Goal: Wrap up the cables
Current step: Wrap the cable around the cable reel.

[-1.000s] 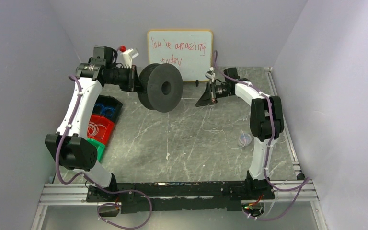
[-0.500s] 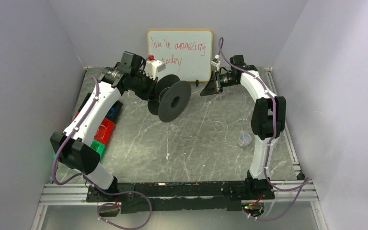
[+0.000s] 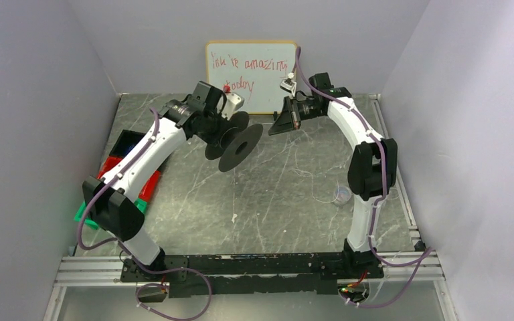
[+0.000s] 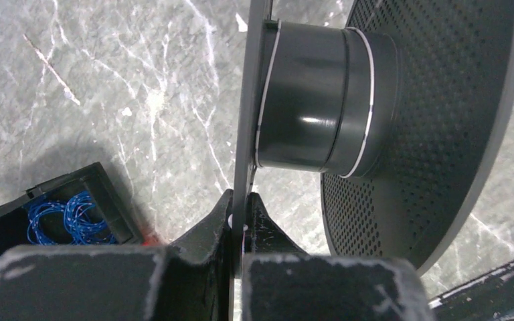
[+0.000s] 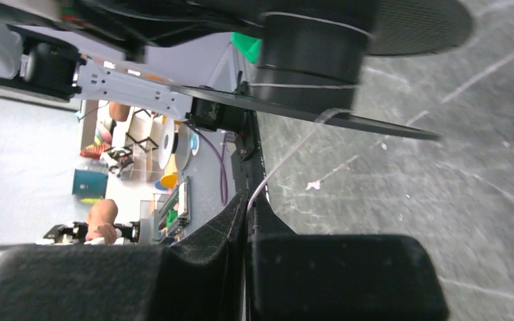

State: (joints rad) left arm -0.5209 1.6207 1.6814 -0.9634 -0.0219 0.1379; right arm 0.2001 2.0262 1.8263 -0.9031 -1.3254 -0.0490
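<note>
My left gripper (image 3: pixel 217 132) is shut on one flange of the black two-flanged spool (image 3: pixel 239 144) and holds it tilted above the table near the back. In the left wrist view the fingers (image 4: pixel 241 217) pinch the thin flange edge, and white cable turns (image 4: pixel 369 100) ring the spool's core (image 4: pixel 308 100). My right gripper (image 3: pixel 276 126) is just right of the spool, shut on a thin whitish cable (image 5: pixel 288 150) that runs from the fingertips (image 5: pixel 249 200) up to the spool (image 5: pixel 308 53). More limp cable (image 3: pixel 311 175) trails over the table below the right arm.
A whiteboard (image 3: pixel 251 67) stands against the back wall. Red, green and black bins (image 3: pixel 126 175) sit at the left edge; the black bin holds blue wire coils (image 4: pixel 67 214). A small clear round object (image 3: pixel 340 195) lies beside the right arm. Walls close in on both sides.
My left arm has swung the spool right toward the table's middle and tilted it. My right gripper has risen, still holding the cable.
</note>
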